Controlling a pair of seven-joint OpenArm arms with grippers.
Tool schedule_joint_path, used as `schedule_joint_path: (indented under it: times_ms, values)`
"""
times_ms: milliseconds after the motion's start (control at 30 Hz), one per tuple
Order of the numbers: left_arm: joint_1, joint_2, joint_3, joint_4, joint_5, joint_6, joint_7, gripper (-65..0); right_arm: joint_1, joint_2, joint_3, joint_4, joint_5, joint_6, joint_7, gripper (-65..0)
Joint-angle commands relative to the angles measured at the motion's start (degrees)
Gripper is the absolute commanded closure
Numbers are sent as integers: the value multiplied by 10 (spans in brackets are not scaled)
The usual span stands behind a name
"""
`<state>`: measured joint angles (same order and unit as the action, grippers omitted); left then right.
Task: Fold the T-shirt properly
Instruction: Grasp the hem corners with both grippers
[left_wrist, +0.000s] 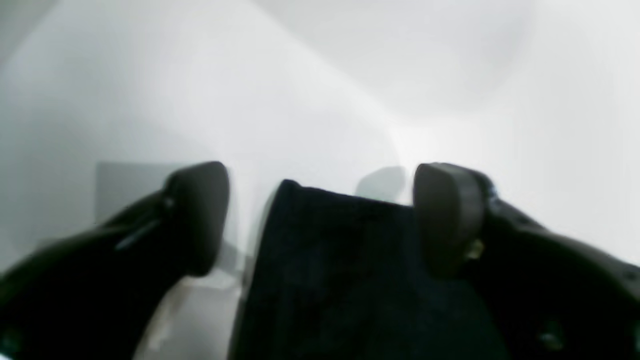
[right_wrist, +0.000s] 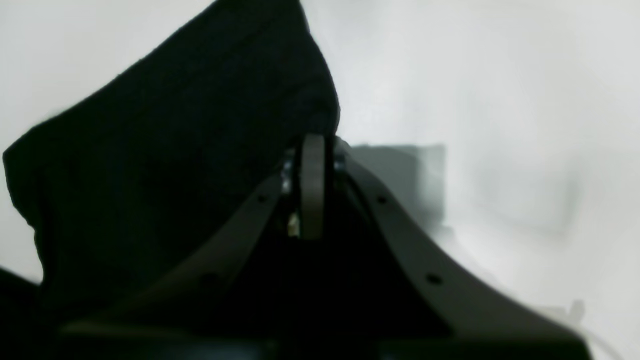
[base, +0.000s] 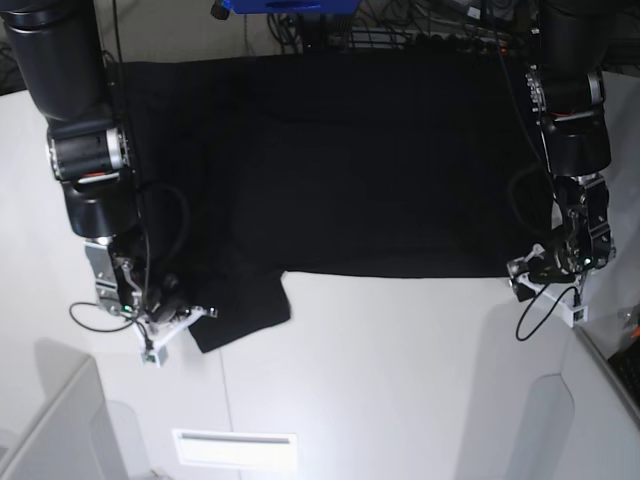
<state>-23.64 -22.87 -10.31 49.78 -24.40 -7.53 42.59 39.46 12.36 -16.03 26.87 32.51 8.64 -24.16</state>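
The black T-shirt (base: 370, 160) lies spread, plain side up, across the far half of the white table (base: 400, 380), with one sleeve (base: 240, 305) hanging toward the front left. My right gripper (base: 195, 313) is at that sleeve's outer edge. In the right wrist view its fingers (right_wrist: 312, 185) are pressed together, and the black cloth (right_wrist: 175, 165) rises from their tips. My left gripper (base: 520, 268) sits at the shirt's near right corner. In the left wrist view the left gripper (left_wrist: 320, 200) is open, with a fold of black cloth (left_wrist: 350, 260) between the fingers, close to the right one.
Cables and a blue object (base: 290, 5) lie beyond the table's far edge. A white slot-shaped strip (base: 235, 450) sits near the front edge. Grey panels (base: 50, 430) stand at both front corners. Loose wires hang by each wrist.
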Motion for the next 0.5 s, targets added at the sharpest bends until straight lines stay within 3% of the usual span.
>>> schedule_joint_path:
  times_ms: [0,233,467]
  values:
    - [-6,2,0,1,-10,-3,17,-443,16,5,2,7,-3,-1,-2,0]
    - [-7,4,0,5,-10,-3,17,0,12,7,3,10,-3,-1,24,0]
    - [-7,2,0,7,-11,-3,19,0,4,8,3,10,-1,-1,46,0]
